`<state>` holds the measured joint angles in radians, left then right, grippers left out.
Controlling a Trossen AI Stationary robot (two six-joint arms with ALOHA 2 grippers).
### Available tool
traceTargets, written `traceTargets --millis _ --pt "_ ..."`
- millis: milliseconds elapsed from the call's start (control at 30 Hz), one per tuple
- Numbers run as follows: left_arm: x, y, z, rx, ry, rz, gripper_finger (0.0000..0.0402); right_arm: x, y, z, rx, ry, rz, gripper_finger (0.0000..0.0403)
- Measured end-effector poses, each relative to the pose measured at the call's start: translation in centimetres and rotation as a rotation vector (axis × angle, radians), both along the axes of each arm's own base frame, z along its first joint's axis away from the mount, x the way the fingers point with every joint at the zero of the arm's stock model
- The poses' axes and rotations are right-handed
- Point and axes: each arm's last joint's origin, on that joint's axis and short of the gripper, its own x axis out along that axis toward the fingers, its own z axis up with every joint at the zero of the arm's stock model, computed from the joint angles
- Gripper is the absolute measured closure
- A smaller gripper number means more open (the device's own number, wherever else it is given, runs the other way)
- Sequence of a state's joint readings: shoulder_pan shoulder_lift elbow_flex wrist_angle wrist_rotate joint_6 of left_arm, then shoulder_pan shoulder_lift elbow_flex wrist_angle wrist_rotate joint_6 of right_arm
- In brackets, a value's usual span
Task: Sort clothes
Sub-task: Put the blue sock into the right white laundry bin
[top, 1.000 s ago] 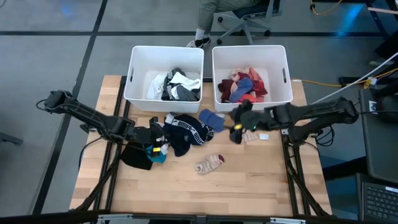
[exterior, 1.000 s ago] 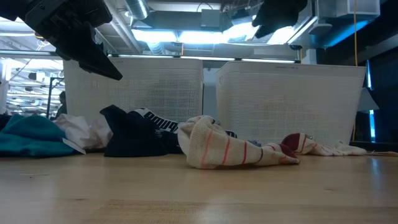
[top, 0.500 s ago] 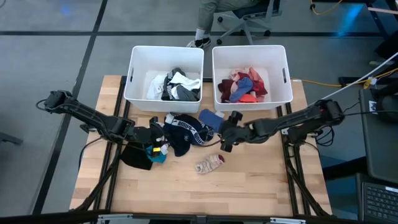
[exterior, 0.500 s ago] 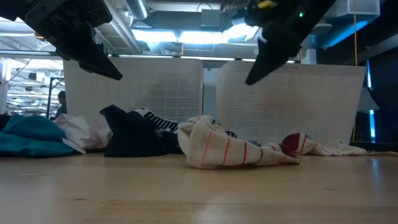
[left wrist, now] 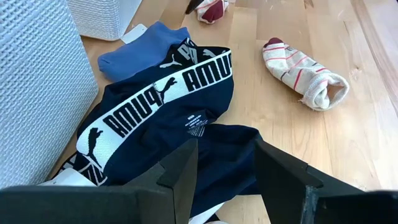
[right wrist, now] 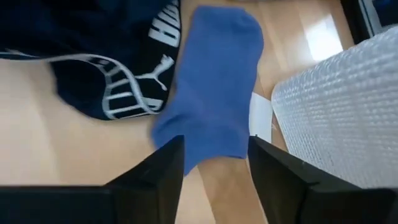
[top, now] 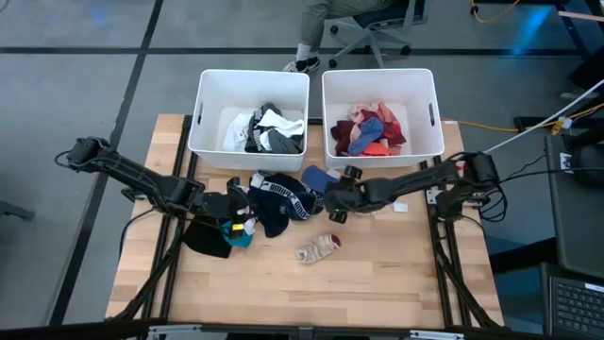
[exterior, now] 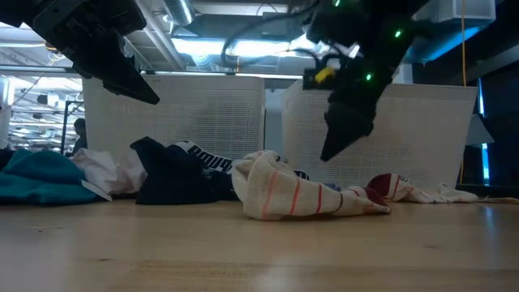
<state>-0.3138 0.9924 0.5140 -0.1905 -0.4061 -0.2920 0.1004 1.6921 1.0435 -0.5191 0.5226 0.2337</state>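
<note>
While the right gripper [right wrist: 211, 165] descends, closing and empty, just above the blue sock [right wrist: 211, 81], a clean pick means lowering straight down so one finger lands on each side of the fabric, clear of the navy briefs with the white band [top: 283, 200] beside it. That sock lies on the table [top: 377, 283] just in front of the right bin [top: 381, 77], which holds red and blue garments. Left gripper [left wrist: 224, 168] waits open over the navy briefs. A striped cream sock [top: 318, 249] lies apart, nearer the table's front.
</note>
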Motion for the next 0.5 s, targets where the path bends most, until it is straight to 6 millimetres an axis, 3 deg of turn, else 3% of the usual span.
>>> traceTargets --millis 167,500 --pt "0.0 0.0 0.0 0.003 0.0 -0.002 0.0258 0.7 -1.2 -1.6 0.01 0.027 -0.028 0.0247" --pt "0.0 0.0 0.0 0.002 0.001 -0.002 0.0258 2.2 -2.4 -4.5 0.064 0.043 0.0 0.0251"
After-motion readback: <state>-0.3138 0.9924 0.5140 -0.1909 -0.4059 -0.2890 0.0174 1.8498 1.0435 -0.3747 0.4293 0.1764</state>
